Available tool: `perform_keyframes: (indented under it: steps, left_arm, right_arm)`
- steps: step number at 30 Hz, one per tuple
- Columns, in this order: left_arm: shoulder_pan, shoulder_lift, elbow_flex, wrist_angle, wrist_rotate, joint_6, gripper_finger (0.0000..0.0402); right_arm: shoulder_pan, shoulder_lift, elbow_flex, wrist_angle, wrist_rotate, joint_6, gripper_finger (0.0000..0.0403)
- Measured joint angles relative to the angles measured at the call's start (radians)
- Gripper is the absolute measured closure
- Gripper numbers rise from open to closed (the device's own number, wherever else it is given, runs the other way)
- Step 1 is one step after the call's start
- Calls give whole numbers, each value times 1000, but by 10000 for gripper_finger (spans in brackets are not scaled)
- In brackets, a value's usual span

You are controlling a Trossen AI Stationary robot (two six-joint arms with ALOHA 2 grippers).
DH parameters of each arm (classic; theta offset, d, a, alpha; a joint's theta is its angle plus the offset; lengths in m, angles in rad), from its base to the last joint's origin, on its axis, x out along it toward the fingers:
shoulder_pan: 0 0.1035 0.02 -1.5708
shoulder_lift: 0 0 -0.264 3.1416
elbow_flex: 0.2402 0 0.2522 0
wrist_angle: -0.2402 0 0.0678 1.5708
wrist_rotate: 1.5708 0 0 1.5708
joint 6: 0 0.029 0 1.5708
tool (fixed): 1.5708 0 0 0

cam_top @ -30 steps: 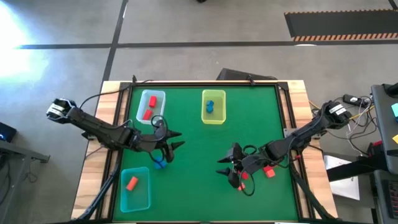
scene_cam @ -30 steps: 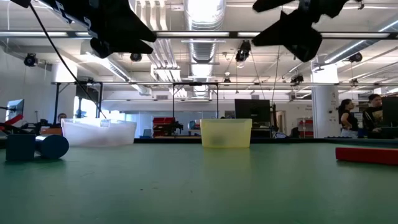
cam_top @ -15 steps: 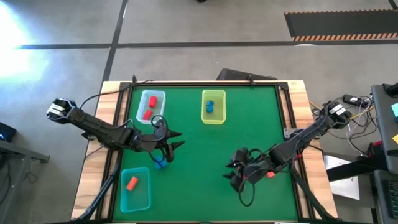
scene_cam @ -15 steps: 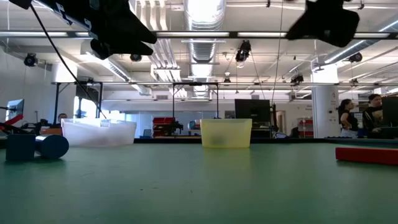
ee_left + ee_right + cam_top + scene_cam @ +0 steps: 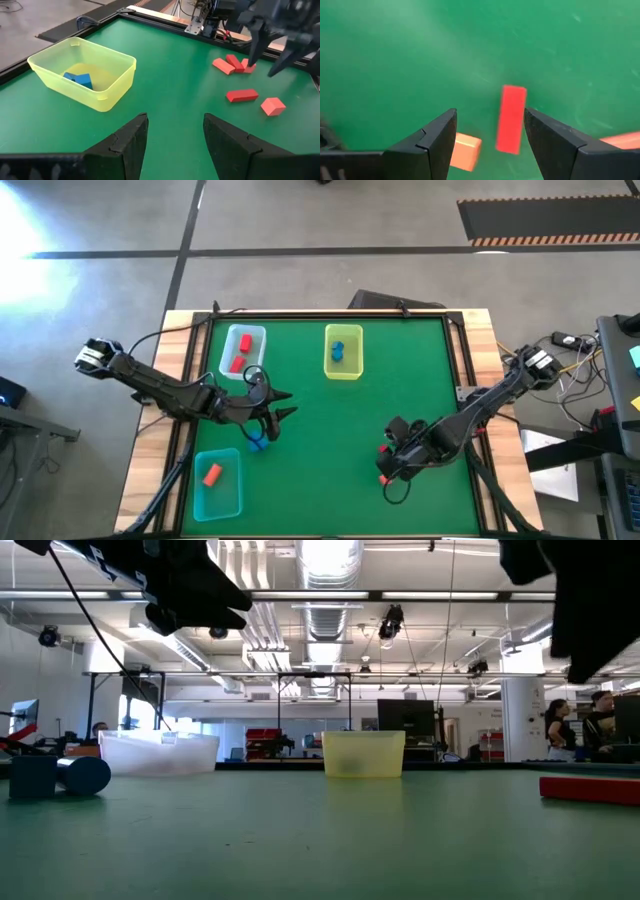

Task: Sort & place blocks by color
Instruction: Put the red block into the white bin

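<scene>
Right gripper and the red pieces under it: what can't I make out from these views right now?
- High view: the right gripper and arm cover most red blocks near it.
- Right wrist view: a red bar lies between the open fingers; contact unclear. An orange block is partly hidden by a finger.
- Low view: the red bar runs off the edge.

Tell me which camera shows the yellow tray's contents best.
The left wrist view: it looks into the yellow tray and shows blue blocks clearly. The high view shows them small from above; the low view shows only the tray's side wall; the right wrist view misses it.
</scene>
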Motion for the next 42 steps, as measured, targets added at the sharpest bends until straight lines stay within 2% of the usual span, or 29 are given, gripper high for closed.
perform_keyframes:
  steps: [3,6,11,15,22,33,42]
  left_arm:
    - [0,1,1,0,0,0,226]
    - [0,0,2,0,0,0,226]
    - [0,0,2,0,0,1,226]
    - [0,2,2,0,0,1,226]
    - [0,0,1,0,0,2,226]
    - [0,1,0,0,0,7,226]
    - [1,1,-1,0,0,9,226]
  right_arm:
    - [-7,76,23,-7,-39,-4,184]
    - [-11,157,67,-95,-80,-5,184]
    - [-13,275,140,-243,-80,-16,184]
    - [-21,323,170,-256,-80,-44,184]
    - [-28,338,183,-243,-60,-58,184]
    - [-47,340,113,-107,0,-60,186]
    - [-50,335,22,35,-2,-56,240]
